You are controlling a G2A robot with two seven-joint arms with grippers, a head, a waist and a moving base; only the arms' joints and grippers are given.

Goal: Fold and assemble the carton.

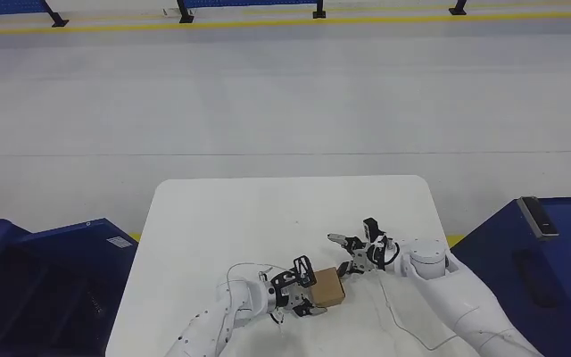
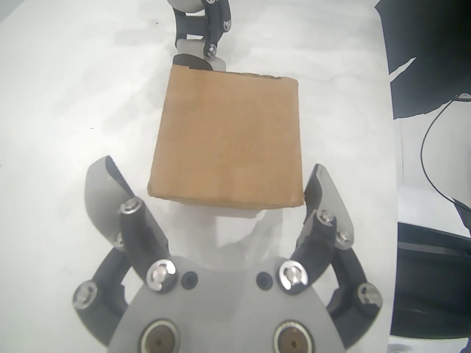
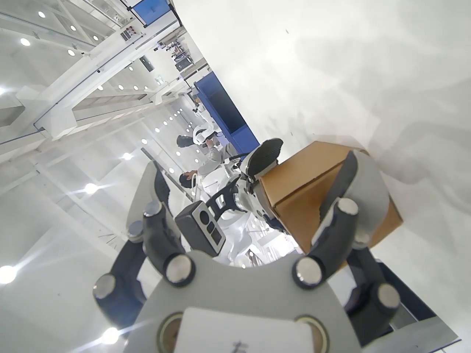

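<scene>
A small brown carton lies folded shut on the white table, close to its front edge. My left gripper is open at the carton's near end, one finger on each side; one fingertip is almost at a corner, the other stands apart. My right gripper is open wide at the opposite end. One of its fingers rests against the carton, and the other is out in free air. That finger's pad meets the carton's far edge.
Dark blue bins stand beside the table, one on the left and one on the right. A thin white cable lies on the table near the left arm. The back half of the table is bare.
</scene>
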